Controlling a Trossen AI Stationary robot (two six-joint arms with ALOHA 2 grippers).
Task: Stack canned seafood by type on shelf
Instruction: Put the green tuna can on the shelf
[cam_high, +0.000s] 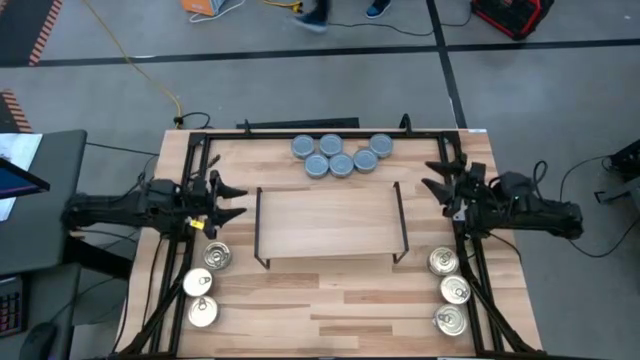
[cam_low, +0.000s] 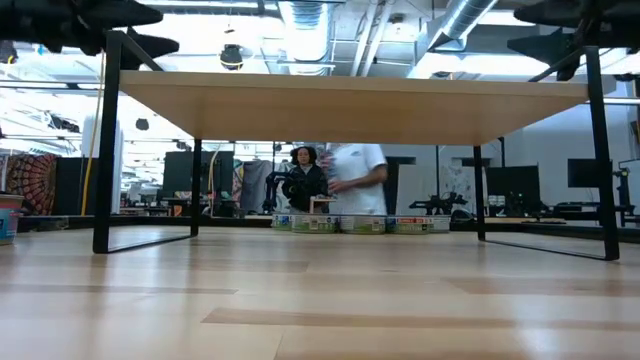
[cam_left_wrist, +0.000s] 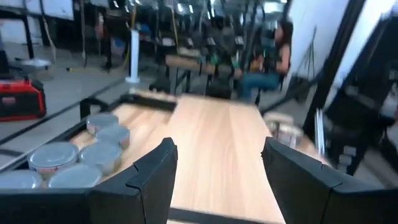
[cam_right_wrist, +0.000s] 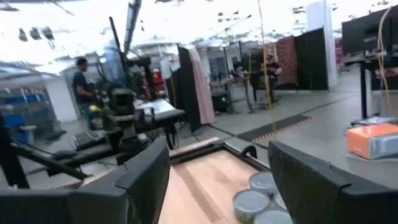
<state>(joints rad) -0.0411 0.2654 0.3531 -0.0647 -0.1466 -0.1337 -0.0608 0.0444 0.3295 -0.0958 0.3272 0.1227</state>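
On blue-grey tins (cam_high: 341, 155) — labels unreadable

The shelf (cam_high: 330, 222) stands mid-table (cam_high: 330, 310). Behind it, near the far edge, six tins (cam_high: 341, 155) cluster, touching or nearly so. Three more tins (cam_high: 206, 284) lie in a line down the table's left side, before the left gripper (cam_high: 232, 200), and another three (cam_high: 449, 291) down the right side, before the right gripper (cam_high: 433, 178). The grippers flank the shelf, each just off an end, seemingly raised above the tabletop. Nothing lies on the shelf.
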